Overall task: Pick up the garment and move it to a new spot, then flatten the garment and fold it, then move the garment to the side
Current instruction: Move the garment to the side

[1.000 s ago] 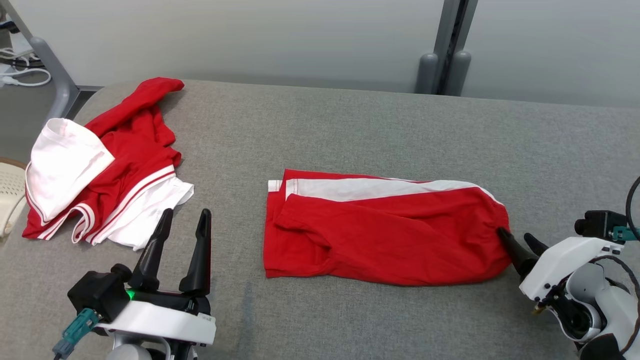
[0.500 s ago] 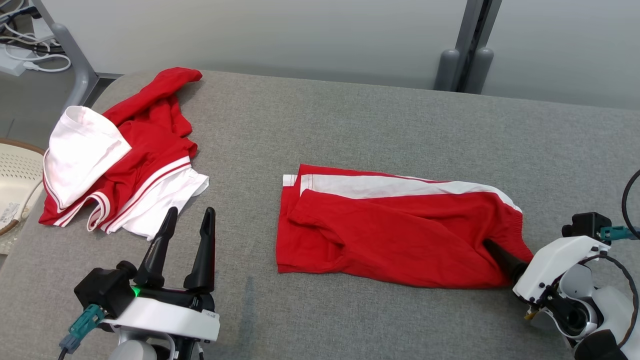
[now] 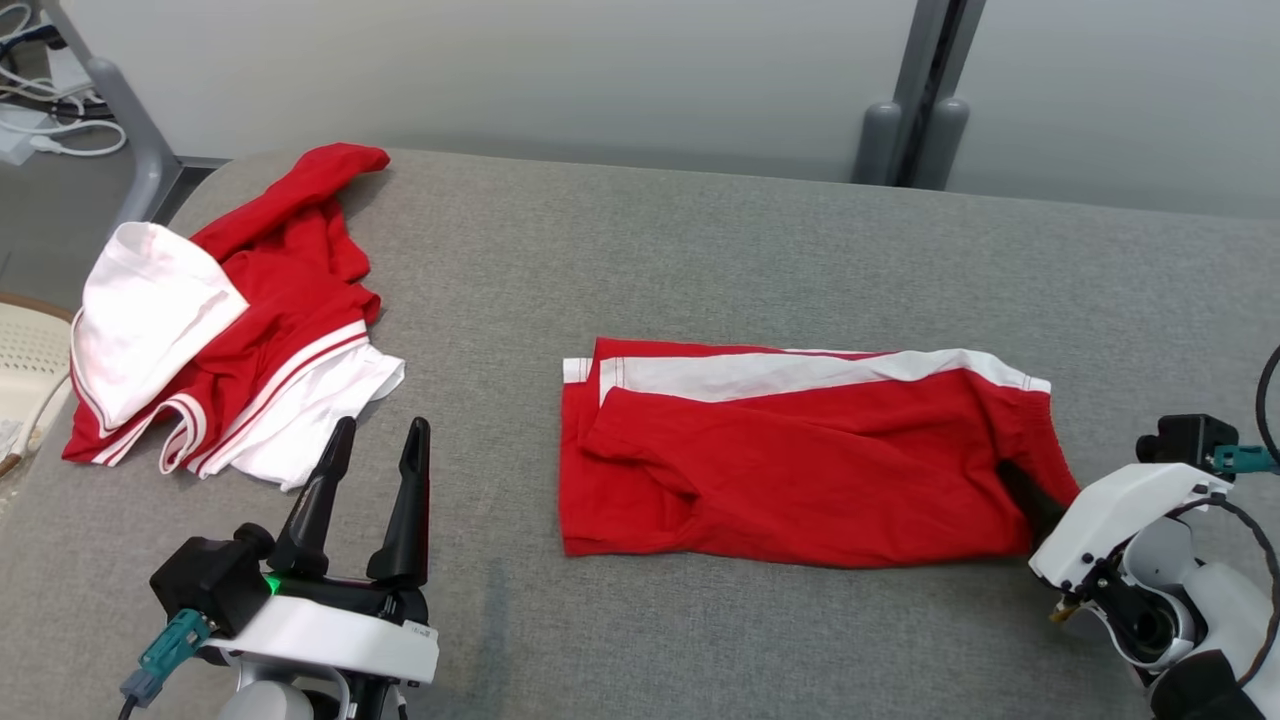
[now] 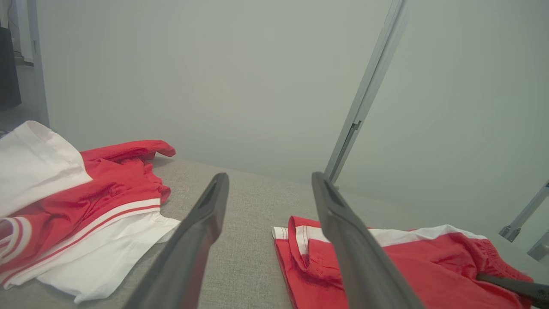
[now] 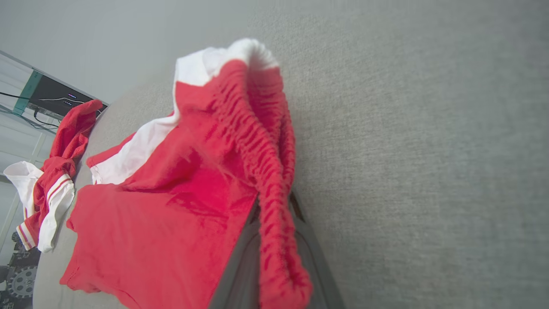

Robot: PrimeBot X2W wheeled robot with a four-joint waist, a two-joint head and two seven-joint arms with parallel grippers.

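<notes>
The wide grey cloth-covered table spreads before me to every hour of the head view. At about four o'clock from the middle of that view lies the folded pair of red fabric shorts with a white side stripe. It lies flat, its long side running from nine to three o'clock, the stripe along the twelve o'clock edge and the gathered waist at the three o'clock end. At nine o'clock, well apart from the shorts, a crumpled heap of red and white clothes sits near the table's rounded corner. My right pincer, at four o'clock near the view's edge, is clamped tight on the shorts' elastic waistband. In the right wrist view that ruffled red band runs down between my two dark fingers and hides their tips. My left pincer, at seven o'clock, stands wide apart and holds nothing, its tips pointing to twelve o'clock near the heap's white hem.
</notes>
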